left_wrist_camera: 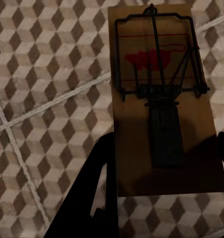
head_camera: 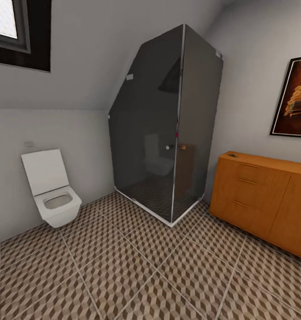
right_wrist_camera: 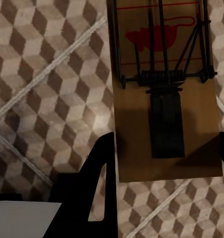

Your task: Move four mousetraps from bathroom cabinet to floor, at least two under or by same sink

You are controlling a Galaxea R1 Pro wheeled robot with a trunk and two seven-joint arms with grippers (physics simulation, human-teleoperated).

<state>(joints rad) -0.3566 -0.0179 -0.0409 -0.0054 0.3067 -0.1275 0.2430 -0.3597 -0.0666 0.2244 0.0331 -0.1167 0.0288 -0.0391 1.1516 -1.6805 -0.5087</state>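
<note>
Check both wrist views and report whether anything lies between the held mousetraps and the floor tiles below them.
Nothing visible does. The left gripper holds a mousetrap over bare bathroom floor, and the right gripper holds another mousetrap over open tiles. Under the boards themselves cannot be seen.

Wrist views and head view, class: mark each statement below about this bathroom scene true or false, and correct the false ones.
1. The left gripper is shut on a mousetrap. True: a dark finger sits at each long edge of the board.
2. The right gripper is open and holds nothing. False: it is shut on a second mousetrap.
3. The toilet has its lid closed. False: the lid stands up against the wall.
4. The cabinet is orange-brown wood with slim bar handles. True.
5. The bathroom floor is plain white tile. False: it carries a brown, beige and cream cube pattern.
6. A dark glass shower enclosure stands between toilet and cabinet. True.
</note>
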